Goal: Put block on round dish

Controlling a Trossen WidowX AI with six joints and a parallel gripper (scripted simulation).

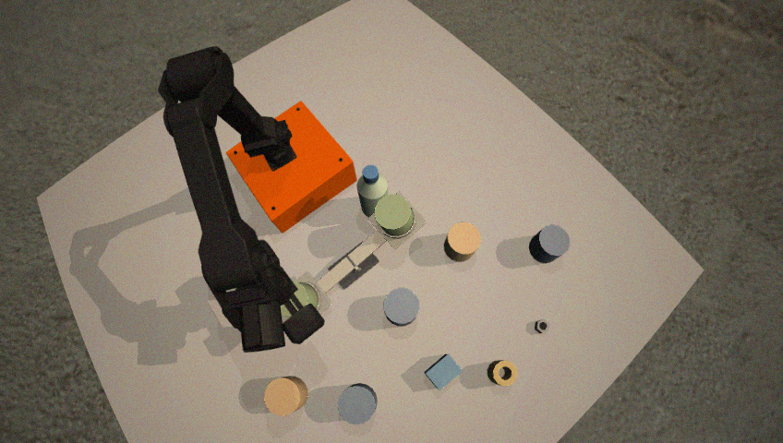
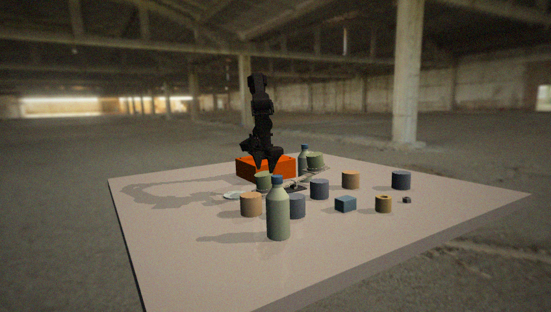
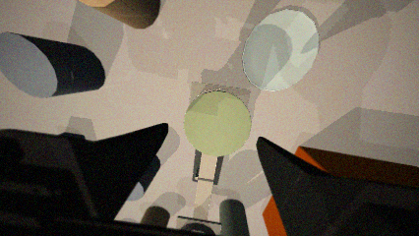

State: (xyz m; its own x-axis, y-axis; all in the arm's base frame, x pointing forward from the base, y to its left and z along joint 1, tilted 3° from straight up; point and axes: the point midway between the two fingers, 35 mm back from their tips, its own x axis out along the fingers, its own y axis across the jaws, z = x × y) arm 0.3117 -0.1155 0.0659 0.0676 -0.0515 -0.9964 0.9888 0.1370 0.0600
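Observation:
Two green cups stand upside down on the tilted balance (image 1: 342,269) (image 3: 209,167). The low-end cup (image 1: 306,295) (image 2: 262,181) (image 3: 217,123) is partly covered by the arm in the top view. The high-end cup (image 1: 393,212) (image 2: 314,159) stands by a bottle. My gripper (image 2: 265,169) (image 3: 212,134) is open and empty, pointing down just above the low-end cup, which appears between its fingertips in the wrist view. The pale round dish (image 2: 232,195) (image 3: 303,44) lies beside the low end with nothing on it; the arm hides it in the top view. No hidden block shows.
The orange base (image 1: 296,159) (image 2: 286,169) and a bottle (image 1: 371,192) (image 2: 303,160) flank the balance. Another bottle (image 2: 277,212) stands in front. Orange cylinders (image 1: 463,239) (image 1: 284,396), grey-blue cylinders (image 1: 401,305) (image 1: 356,403), a blue box (image 1: 443,371), a ring (image 1: 495,373) and a nut (image 1: 536,326) stand around.

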